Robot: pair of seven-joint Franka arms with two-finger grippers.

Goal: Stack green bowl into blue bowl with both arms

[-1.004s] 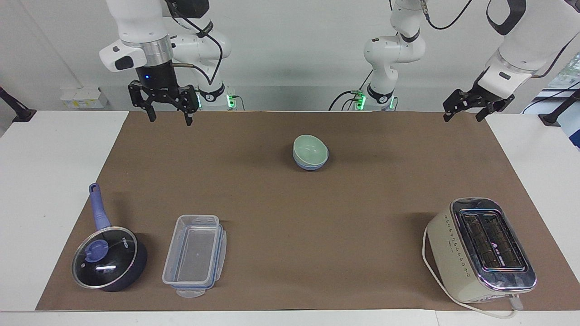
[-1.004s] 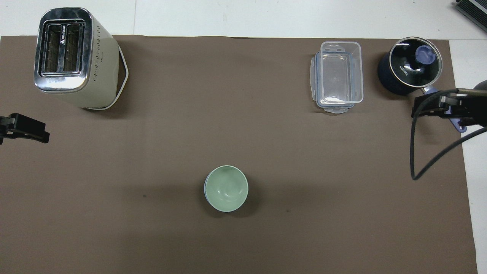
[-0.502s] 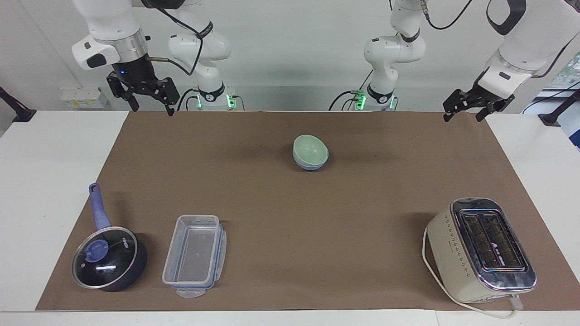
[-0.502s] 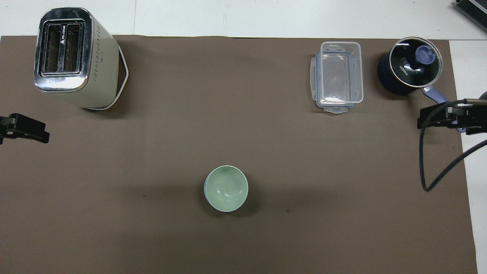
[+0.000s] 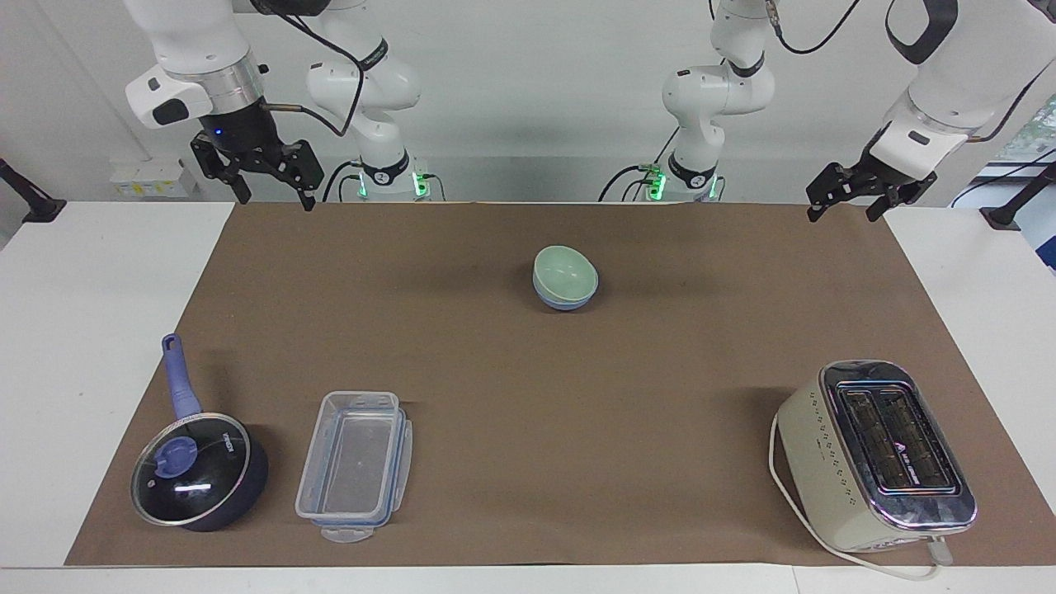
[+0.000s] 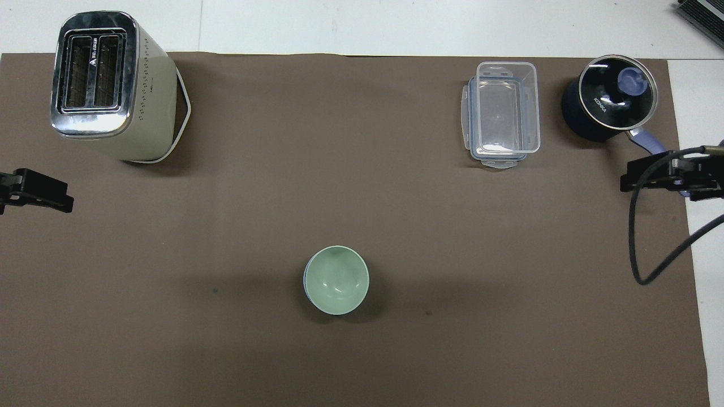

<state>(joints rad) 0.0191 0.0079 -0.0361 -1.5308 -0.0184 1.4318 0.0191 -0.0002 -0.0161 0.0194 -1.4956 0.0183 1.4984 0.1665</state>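
Green bowl [image 5: 565,273], smooth and matte, nested in round blue bowl [image 5: 563,303]

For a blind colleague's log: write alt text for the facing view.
A green bowl sits nested in a blue bowl mid-table, with nothing touching it. The right gripper and left gripper hang open and empty above opposite sides of the mat. A saucepan, clear box and toaster stand farthest from the robots.

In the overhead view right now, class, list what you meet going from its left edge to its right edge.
left gripper → toaster → green bowl nested in the blue bowl → clear container → saucepan → right gripper
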